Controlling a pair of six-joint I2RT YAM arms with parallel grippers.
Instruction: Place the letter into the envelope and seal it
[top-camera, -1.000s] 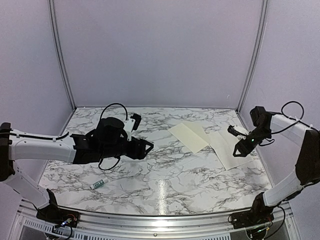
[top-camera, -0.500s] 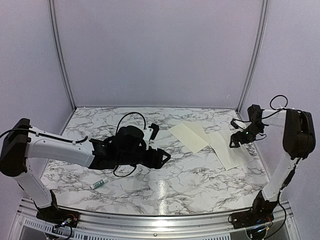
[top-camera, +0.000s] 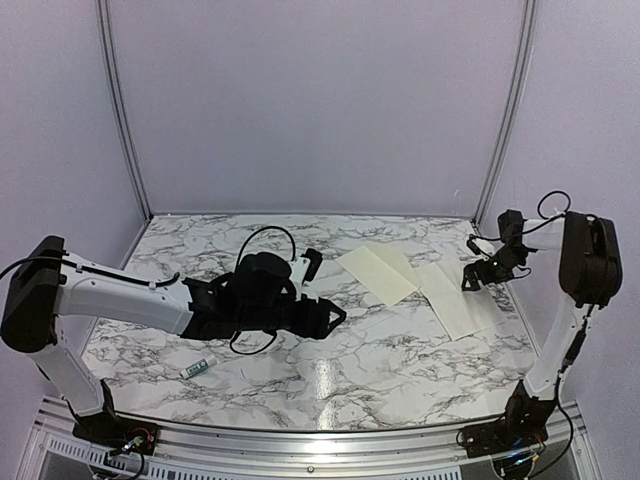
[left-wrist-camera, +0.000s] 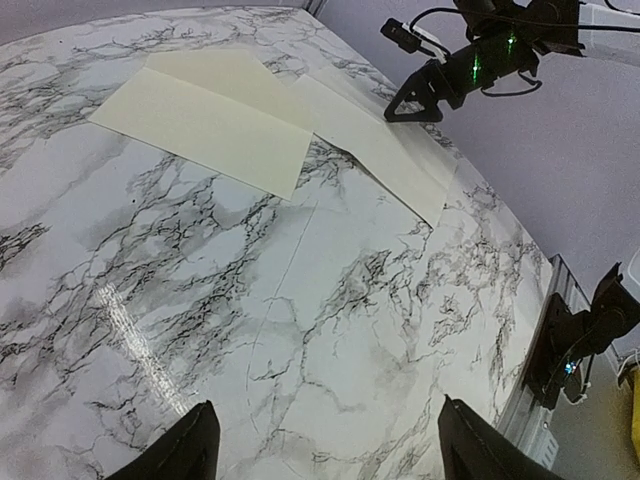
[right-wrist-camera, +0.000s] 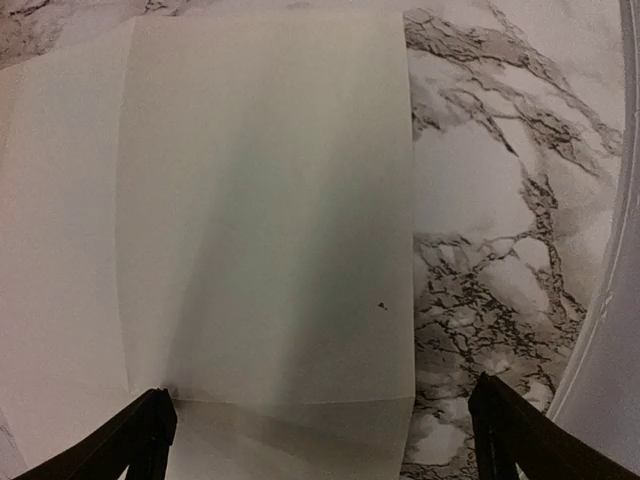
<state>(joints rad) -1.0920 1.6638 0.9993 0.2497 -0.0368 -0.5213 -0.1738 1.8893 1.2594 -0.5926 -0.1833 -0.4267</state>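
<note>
The cream envelope (top-camera: 378, 272) lies flat at the back middle of the marble table, flap open; it also shows in the left wrist view (left-wrist-camera: 200, 115). The white creased letter (top-camera: 455, 296) lies flat just right of it, one corner under the envelope's edge, and shows in the left wrist view (left-wrist-camera: 375, 145) too. My right gripper (top-camera: 473, 280) is open and empty, hovering over the letter's far right part; the sheet (right-wrist-camera: 260, 220) fills its view between the fingers (right-wrist-camera: 325, 440). My left gripper (top-camera: 336, 317) is open and empty over bare marble (left-wrist-camera: 330, 460), left of and nearer than the envelope.
A small white-and-green glue tube (top-camera: 196, 368) lies at the front left. The table's right rim (right-wrist-camera: 610, 300) is close beside the letter. Grey walls enclose the table at the back and sides.
My left arm has reached rightward toward the table's middle. My right gripper has moved down and back toward the letter's far right edge. The papers have not moved.
</note>
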